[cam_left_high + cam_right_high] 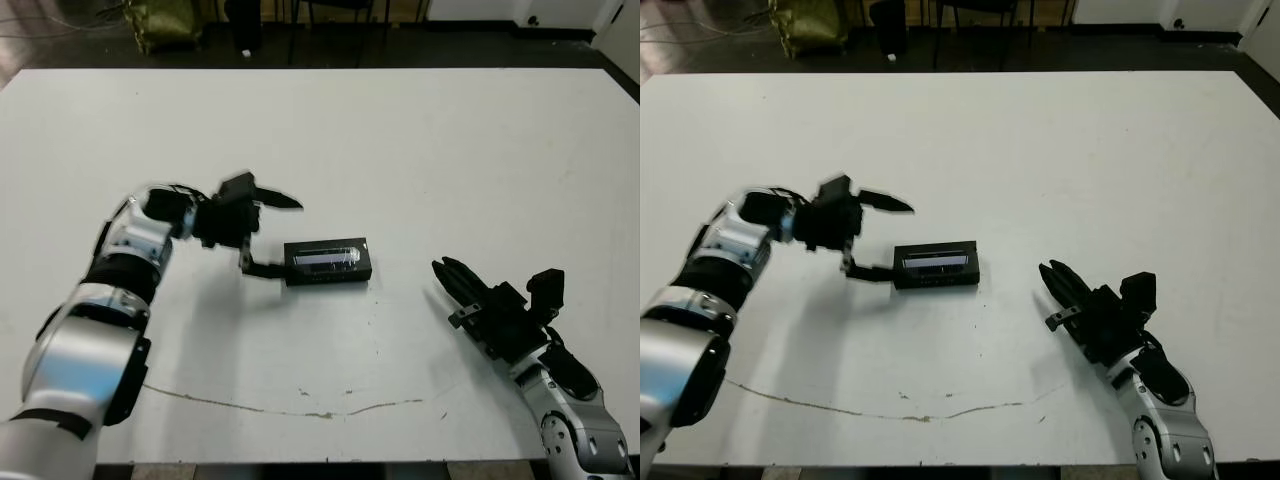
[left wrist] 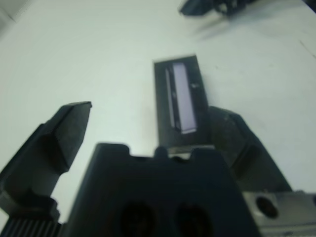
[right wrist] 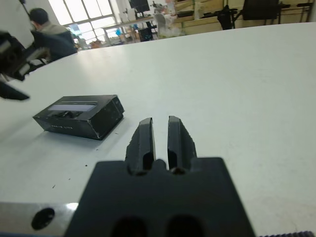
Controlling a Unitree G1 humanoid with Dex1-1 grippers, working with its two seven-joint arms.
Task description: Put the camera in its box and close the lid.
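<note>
The left gripper's [image 1: 270, 235] fingers [image 1: 277, 199] are spread wide apart, one tip hovering near the lid's [image 1: 328, 261] left end. The lid sits closed over the box mid-counter [image 1: 420, 150]. The right gripper's [image 1: 450, 275] fingers are pressed together, empty, well apart from it.

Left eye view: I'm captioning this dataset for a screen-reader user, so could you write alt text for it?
A closed black box, its windowed lid on, lies near the middle of a white table. The robot's left gripper is open at the box's left end, one finger by that end and one raised; the right gripper, shut and empty, rests apart to the right.
</note>
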